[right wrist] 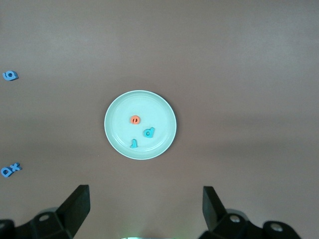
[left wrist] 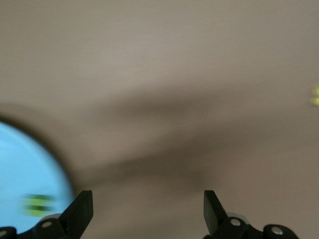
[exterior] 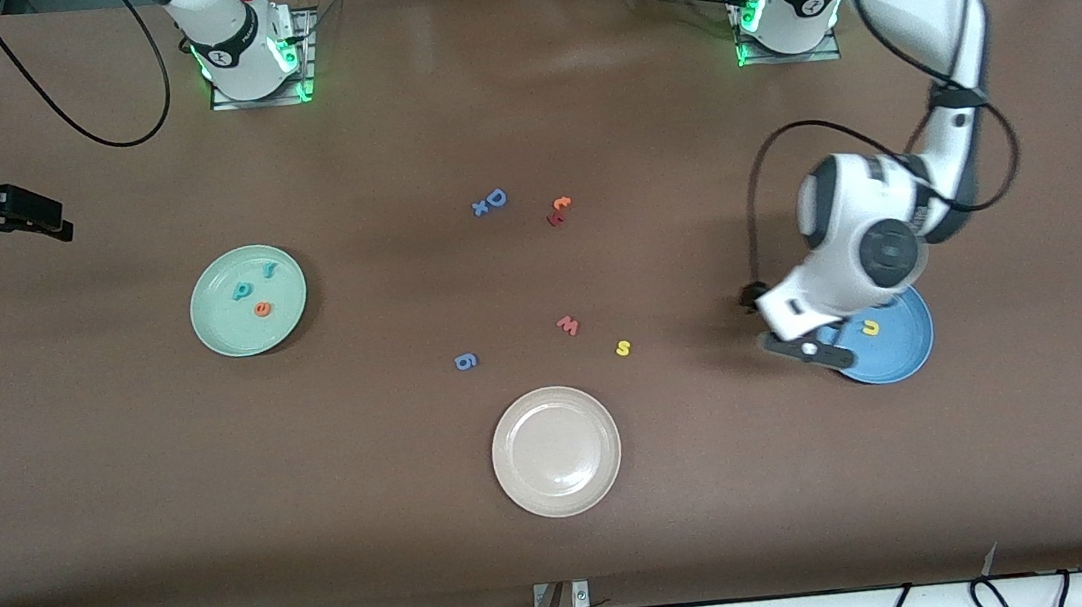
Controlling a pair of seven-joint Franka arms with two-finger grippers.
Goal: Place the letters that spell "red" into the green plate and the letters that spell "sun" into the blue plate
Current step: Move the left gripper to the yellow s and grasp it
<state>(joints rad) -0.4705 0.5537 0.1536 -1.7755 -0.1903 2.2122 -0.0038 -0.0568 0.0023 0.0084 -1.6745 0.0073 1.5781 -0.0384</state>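
— Where are the "red" letters from where you sit?

— All three tiny foam pieces lie in the round pale mint-green plate (exterior: 219,317): the teal "r" (exterior: 271,267), the teal "d" (exterior: 241,291) that reads as a "p", and the orange "e" (exterior: 262,309).

— And the round mid-blue plate (exterior: 908,355)?

— I see a yellow "u" (exterior: 870,326) in it. The left arm hides part of that plate. In the left wrist view a blurred green-and-yellow smear (left wrist: 37,204) sits on the blue; I can't make out its shape. The yellow "s" (exterior: 622,347) lies on the brown tabletop (exterior: 120,509), between the blue plate and the red "w" (exterior: 568,325).

— Jaws?

— Left gripper (exterior: 812,347) hangs over the blue plate's rim, jaws wide, holding nothing. Right gripper (right wrist: 144,211) waits high over the tabletop beside the green plate, jaws wide, empty.
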